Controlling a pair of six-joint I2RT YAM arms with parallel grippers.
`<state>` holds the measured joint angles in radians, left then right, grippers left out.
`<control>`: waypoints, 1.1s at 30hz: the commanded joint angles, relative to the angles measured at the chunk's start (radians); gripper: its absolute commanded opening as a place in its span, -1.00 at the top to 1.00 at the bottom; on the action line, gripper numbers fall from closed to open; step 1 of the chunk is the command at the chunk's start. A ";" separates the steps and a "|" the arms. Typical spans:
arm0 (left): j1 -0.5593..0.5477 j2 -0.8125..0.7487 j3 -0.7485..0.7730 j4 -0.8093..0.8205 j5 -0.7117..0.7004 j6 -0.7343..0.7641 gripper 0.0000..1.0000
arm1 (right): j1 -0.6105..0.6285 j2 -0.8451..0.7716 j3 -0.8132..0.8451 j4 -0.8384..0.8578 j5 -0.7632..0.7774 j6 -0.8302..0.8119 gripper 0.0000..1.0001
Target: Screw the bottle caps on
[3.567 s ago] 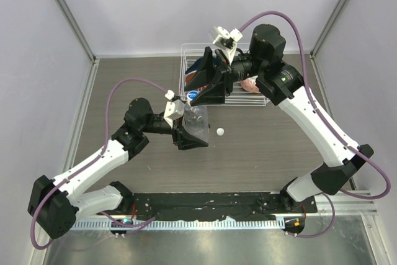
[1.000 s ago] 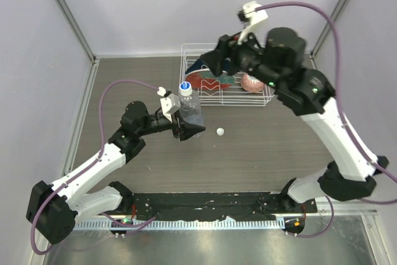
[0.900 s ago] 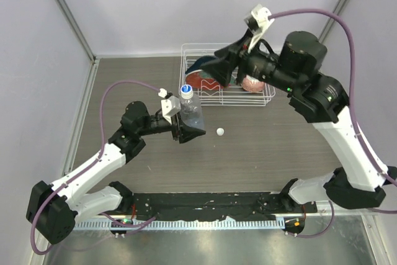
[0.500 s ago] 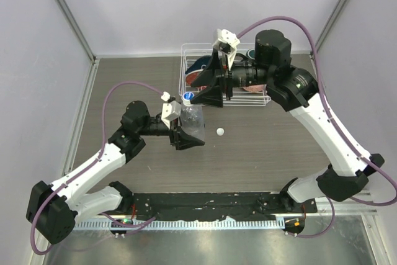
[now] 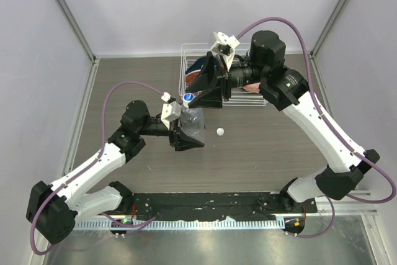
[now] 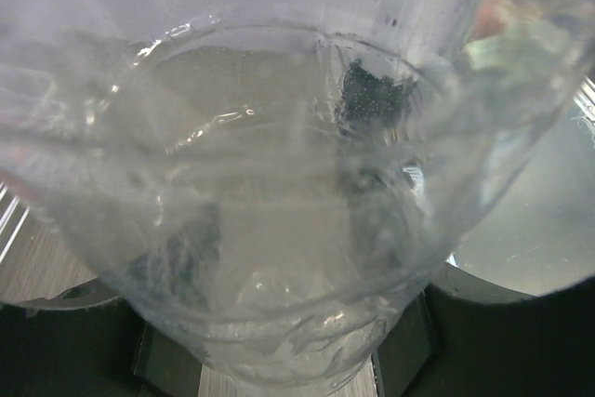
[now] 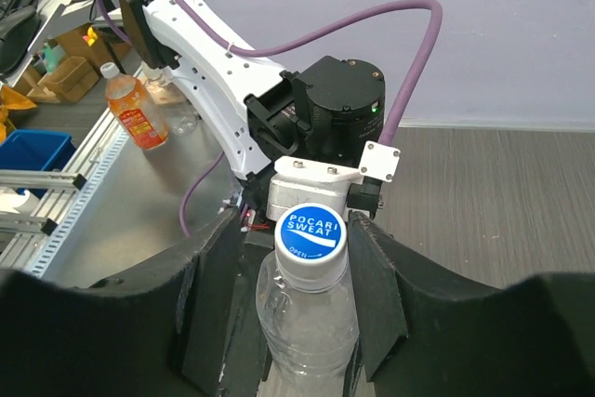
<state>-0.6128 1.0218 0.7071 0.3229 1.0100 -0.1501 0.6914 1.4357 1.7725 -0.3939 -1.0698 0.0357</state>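
Note:
My left gripper (image 5: 186, 131) is shut on the body of the plain clear bottle (image 5: 195, 122) and holds it upright at the table's middle left. The bottle fills the left wrist view (image 6: 279, 183). A blue-topped cap (image 5: 188, 98) sits on its neck; the right wrist view shows it marked "POCARI SWEAT" (image 7: 311, 234). My right gripper (image 5: 195, 95) is open and straddles this cap (image 7: 297, 241), with one finger (image 7: 209, 295) on each side and small gaps. A loose white cap (image 5: 219, 131) lies on the table right of the bottle. I cannot make out the blue-labelled bottle.
A white wire basket (image 5: 263, 100) stands at the back centre behind the right gripper, holding red, blue and pink items. Grey walls close in the table on the left, back and right. The arm bases sit on a black rail (image 5: 211, 203) at the near edge.
My right gripper, raised over the basket a second ago, has come back down and left onto the bottle's cap. My left gripper keeps hold of the bottle, shifted slightly.

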 commanded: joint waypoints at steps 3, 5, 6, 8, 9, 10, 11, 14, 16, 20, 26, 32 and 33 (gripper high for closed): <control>0.005 -0.006 0.048 0.021 0.004 -0.008 1.00 | -0.003 0.000 -0.033 0.107 -0.062 0.053 0.01; 0.005 -0.008 0.046 0.025 -0.001 -0.006 1.00 | -0.003 0.000 -0.036 0.112 -0.062 0.058 0.08; 0.005 -0.005 0.048 0.025 -0.002 -0.008 1.00 | -0.003 0.003 -0.036 0.112 -0.061 0.059 0.09; 0.005 -0.003 0.049 0.025 -0.004 -0.009 1.00 | -0.003 0.006 -0.036 0.113 -0.061 0.061 0.11; 0.005 -0.003 0.049 0.025 -0.008 -0.011 1.00 | -0.003 0.006 -0.036 0.116 -0.064 0.062 0.13; 0.005 -0.003 0.049 0.027 -0.010 -0.009 1.00 | -0.003 0.008 -0.039 0.125 -0.064 0.066 0.22; 0.005 -0.005 0.049 0.025 -0.011 -0.011 1.00 | -0.003 0.008 -0.041 0.130 -0.065 0.073 0.27; 0.005 -0.005 0.051 0.025 -0.022 -0.014 1.00 | -0.003 0.011 -0.045 0.135 -0.075 0.079 0.45; 0.005 -0.002 0.052 0.027 -0.036 -0.012 1.00 | -0.003 0.012 -0.051 0.133 -0.075 0.082 0.57; 0.007 0.001 0.057 0.044 -0.077 -0.020 1.00 | -0.003 0.011 -0.067 0.121 -0.045 0.084 0.85; 0.012 0.006 0.052 0.070 -0.201 -0.003 1.00 | 0.008 -0.007 -0.090 0.038 0.274 0.069 0.99; 0.013 0.009 0.043 0.079 -0.244 0.009 1.00 | 0.160 -0.023 -0.084 -0.042 0.727 0.059 0.98; 0.013 0.009 0.043 0.081 -0.252 0.007 1.00 | 0.219 -0.017 -0.068 -0.069 0.878 0.059 0.98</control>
<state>-0.5919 1.0378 0.7162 0.3210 0.8116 -0.1581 0.7670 1.4117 1.7008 -0.3401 -0.6346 0.0860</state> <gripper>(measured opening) 0.627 0.366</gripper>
